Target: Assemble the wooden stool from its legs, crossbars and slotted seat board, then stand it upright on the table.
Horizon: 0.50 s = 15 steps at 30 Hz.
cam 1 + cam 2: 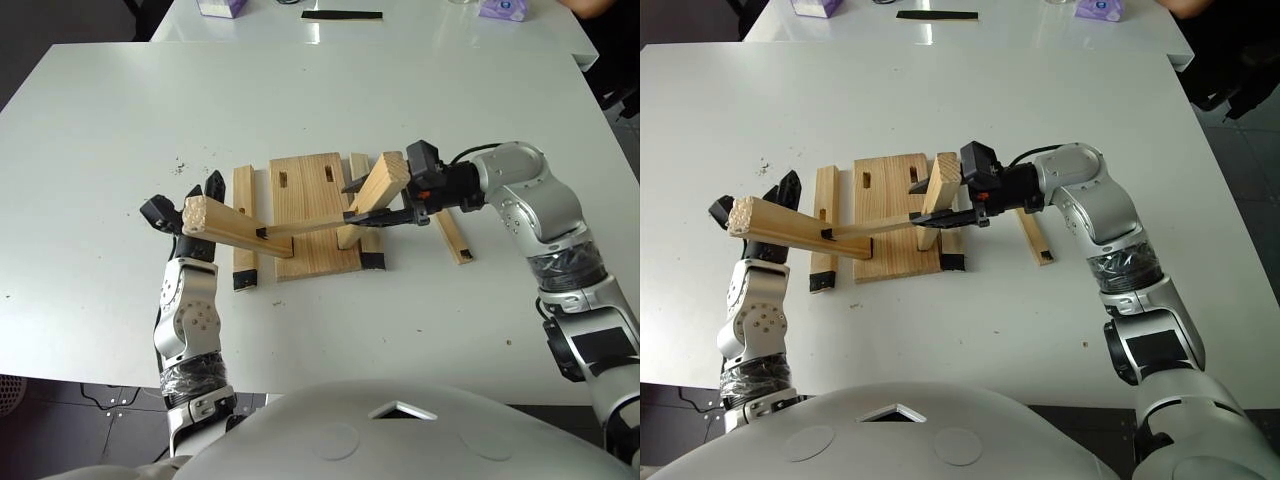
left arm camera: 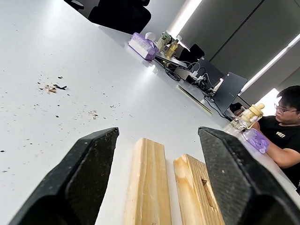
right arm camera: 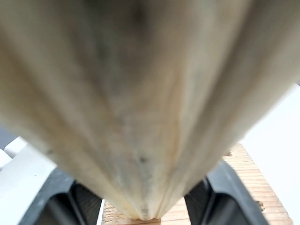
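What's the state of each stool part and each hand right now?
Left hand: open, empty.
Right hand: shut on a leg.
Held leg: standing in the seat board's slot, tilted.
Crossbar: joins held leg to second leg.
Second leg: standing in the seat board's slot.
Seat board: lying flat.
Loose leg: lying flat.

Right gripper (image 1: 368, 203) clamps a leg (image 1: 386, 178) over the seat board's (image 1: 305, 200) right edge, elbow bent outward; left gripper (image 1: 186, 200), fingers spread, sits left of the board.
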{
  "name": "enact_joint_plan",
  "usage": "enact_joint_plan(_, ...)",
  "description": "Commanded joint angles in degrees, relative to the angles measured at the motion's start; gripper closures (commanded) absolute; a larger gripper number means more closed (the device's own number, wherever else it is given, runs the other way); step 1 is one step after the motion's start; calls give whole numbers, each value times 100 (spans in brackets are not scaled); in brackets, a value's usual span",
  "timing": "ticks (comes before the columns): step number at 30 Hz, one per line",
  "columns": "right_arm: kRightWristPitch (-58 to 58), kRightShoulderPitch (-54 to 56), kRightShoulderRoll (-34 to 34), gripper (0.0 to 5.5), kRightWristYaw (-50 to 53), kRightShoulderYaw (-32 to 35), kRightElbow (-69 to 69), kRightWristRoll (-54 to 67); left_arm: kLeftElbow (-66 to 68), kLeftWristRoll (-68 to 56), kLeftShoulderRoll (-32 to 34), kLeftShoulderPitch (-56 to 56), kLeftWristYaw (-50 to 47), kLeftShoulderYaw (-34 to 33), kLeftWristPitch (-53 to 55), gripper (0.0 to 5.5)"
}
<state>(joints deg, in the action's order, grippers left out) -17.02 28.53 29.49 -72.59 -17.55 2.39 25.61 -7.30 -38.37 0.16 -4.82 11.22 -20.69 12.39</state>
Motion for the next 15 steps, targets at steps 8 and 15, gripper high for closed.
enact_joint_plan(8, -107, -267, 132, 347, 686, -16, 297, -483, -1716, -628, 583, 778, -1492, -794, 358, 234)
enact_joint_plan(15, -129, -444, 210, 347, 883, -35, 409, -537, -4498, -2978, 2178, 1934, -1446, 118, 1371, 234)
